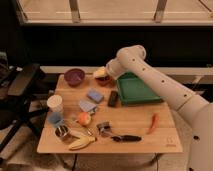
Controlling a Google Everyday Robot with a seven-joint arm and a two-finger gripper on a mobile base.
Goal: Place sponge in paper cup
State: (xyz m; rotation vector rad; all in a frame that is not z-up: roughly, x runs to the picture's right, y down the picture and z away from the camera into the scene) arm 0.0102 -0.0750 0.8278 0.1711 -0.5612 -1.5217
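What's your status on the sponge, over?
Gripper by red bowl, back of table. Sponge mid-table, untouched. Cup upright at left edge. Grey block beside sponge, cup side.

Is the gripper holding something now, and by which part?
Apparently nothing: the gripper is by the red bowl, and the sponge lies free on the table.

Blurred at upper centre of the frame, above the far edge of the table [150, 142]: gripper [102, 74] (a pale smear, little more). Partly hidden behind it: reddish bowl [105, 81]. Cut off by the right and lower-right edges: robot arm [167, 90]. Cut off by the left edge: black chair [20, 90]. Too blurred to name at lower centre: dark tool [125, 138].
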